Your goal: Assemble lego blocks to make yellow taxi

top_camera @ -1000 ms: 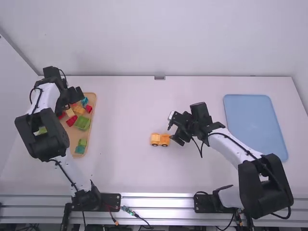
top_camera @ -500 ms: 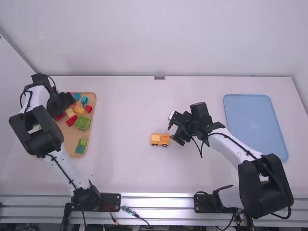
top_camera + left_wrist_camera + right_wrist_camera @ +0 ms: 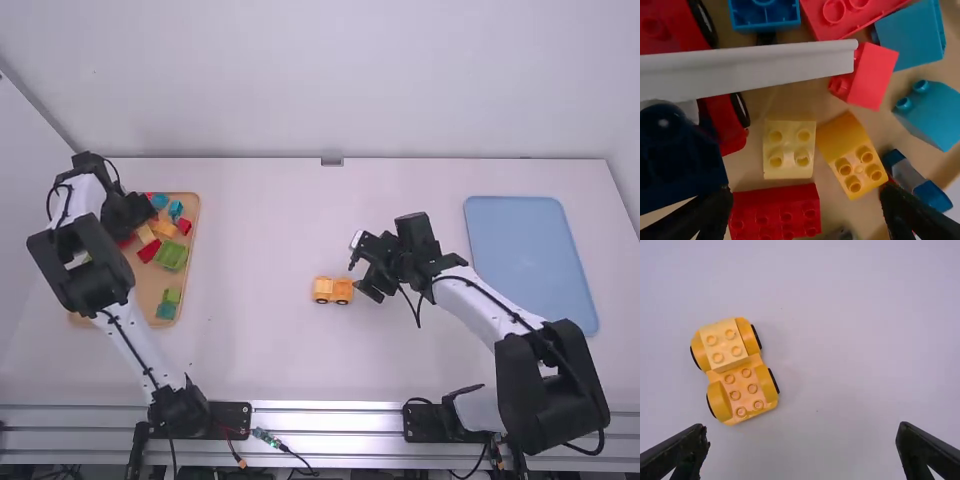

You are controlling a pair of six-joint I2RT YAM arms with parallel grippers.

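The left fingers [image 3: 710, 217], apart over the crowded tray [image 3: 150, 285], could snag the red block [image 3: 775, 212] beside the pale yellow block [image 3: 789, 167] if they close off-centre; their height is hard to judge. On the worktop [image 3: 840, 340], near the right fingers [image 3: 682, 452], also apart, the part-built taxi [image 3: 742, 405] is orange-yellow with black tyres [image 3: 773, 380] and a paler studded block [image 3: 724, 344] at one end.
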